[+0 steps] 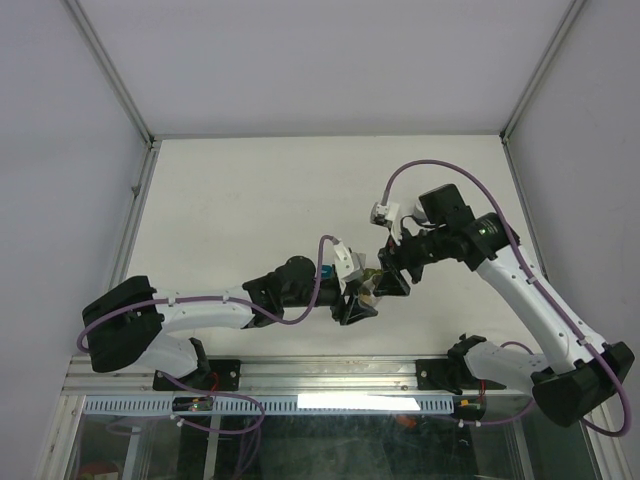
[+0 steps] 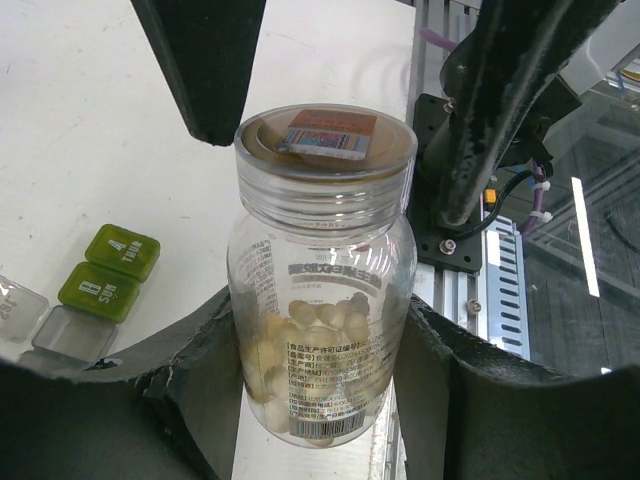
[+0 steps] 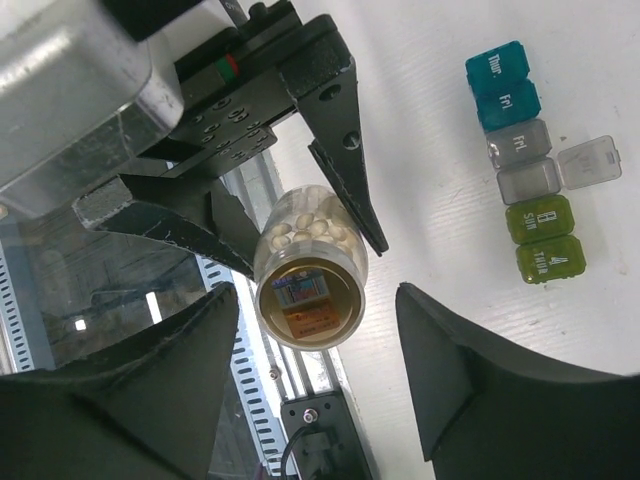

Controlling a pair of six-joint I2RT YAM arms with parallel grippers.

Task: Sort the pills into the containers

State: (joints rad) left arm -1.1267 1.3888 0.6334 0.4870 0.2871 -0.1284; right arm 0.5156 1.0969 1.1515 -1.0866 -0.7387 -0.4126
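Note:
My left gripper is shut on a clear pill bottle holding pale round pills, gripped round its lower body and held above the table. Its wide cap carries a sticker. My right gripper is open, with its jaws either side of the cap and not touching it. The containers are a strip of teal, grey and green compartments on the table; one grey lid stands open. The strip's green end shows in the left wrist view. In the top view both grippers meet at the bottle.
The table's near edge with its metal rail and the arm mounts lies just beside the bottle. White walls enclose the table on the left, back and right.

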